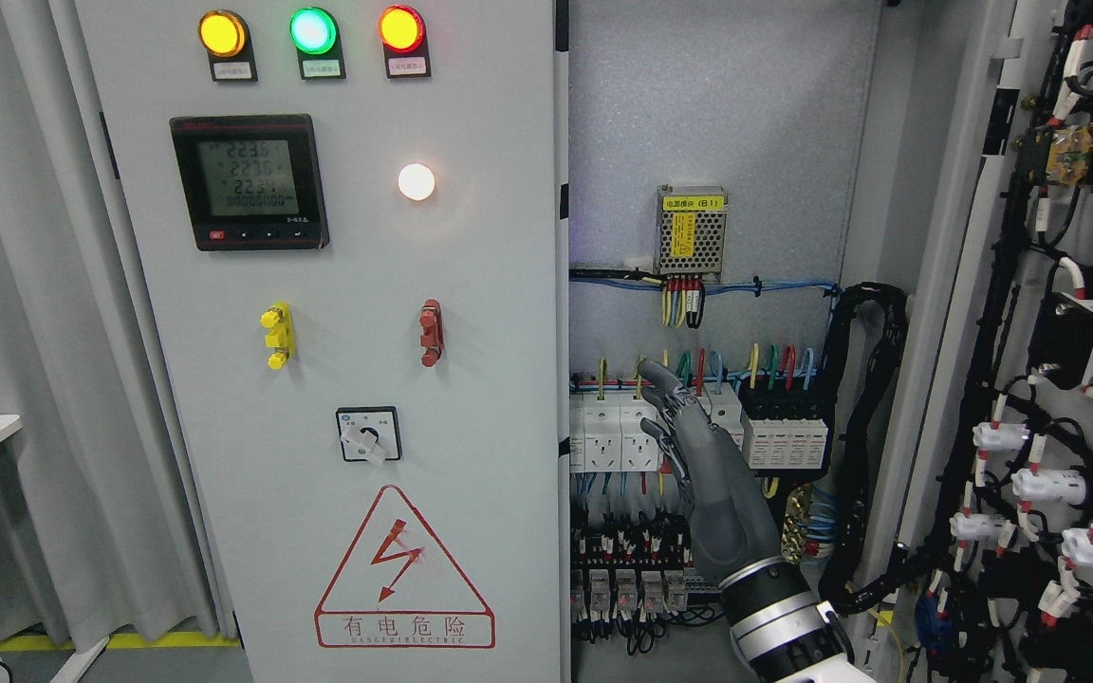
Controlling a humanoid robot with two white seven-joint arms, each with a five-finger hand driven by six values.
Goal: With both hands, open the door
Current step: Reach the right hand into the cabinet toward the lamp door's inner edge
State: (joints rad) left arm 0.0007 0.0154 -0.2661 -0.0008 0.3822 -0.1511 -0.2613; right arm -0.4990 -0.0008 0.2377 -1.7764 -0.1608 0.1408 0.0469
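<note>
You are facing an electrical cabinet with 2 doors. The left door [319,379] is closed and fills the left-centre of the head view, carrying 4 indicator lamps [312,31], a digital meter [249,182], a rotary switch [368,434] and a red warning triangle [404,569]. The right door [1030,332] is already swung wide, its inner face at the far right showing wiring and components.

Your right hand [698,465] comes up from the lower right and sits in front of the open compartment, near the row of white sockets and breakers [603,432]. Its fingers are extended and relaxed, holding nothing; whether the fingertips touch the breakers you cannot tell. The left hand is not in view.

Judge the closed door as a stiff sheet-steel panel, fairly heavy with its mounted instruments, turning on hinges that are presumably on its left side. Its painted face looks smooth and would slip under flat fingers. The likeliest purchase is its free right edge [558,332], beside the open compartment, where fingers can hook behind the lip. The red handle [431,332] may be a latch that needs releasing first.

Keep fingers off the meter, lamps and switch, which are fragile, and well away from the live wiring behind your hand.
</note>
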